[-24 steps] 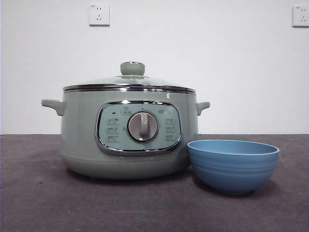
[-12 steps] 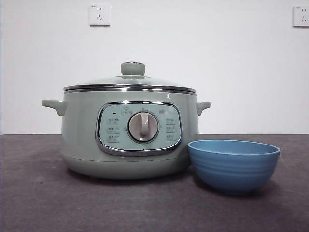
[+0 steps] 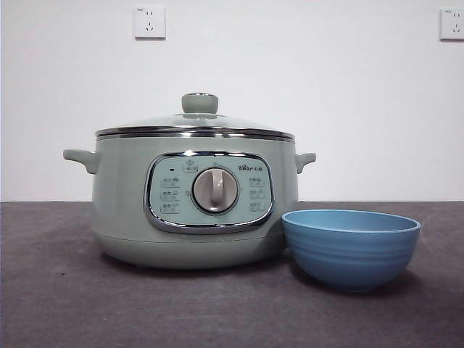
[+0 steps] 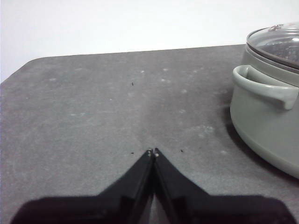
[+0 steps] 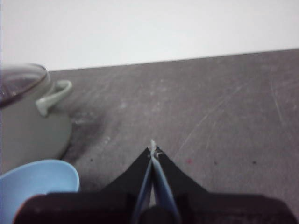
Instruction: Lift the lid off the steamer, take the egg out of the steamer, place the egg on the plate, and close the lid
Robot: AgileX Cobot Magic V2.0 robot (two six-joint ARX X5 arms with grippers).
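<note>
The sage-green steamer stands on the dark table with its glass lid seated on it, green knob on top. The sky-blue plate, a bowl, sits right beside it at the front right. The egg is hidden. Neither arm shows in the front view. My left gripper is shut and empty over bare table, off to the side of the steamer's handle. My right gripper is shut and empty, apart from the plate and the steamer.
A white wall with two sockets stands behind the table. The dark grey table top stretches out on both sides of the steamer, with its rounded corner at the far left back.
</note>
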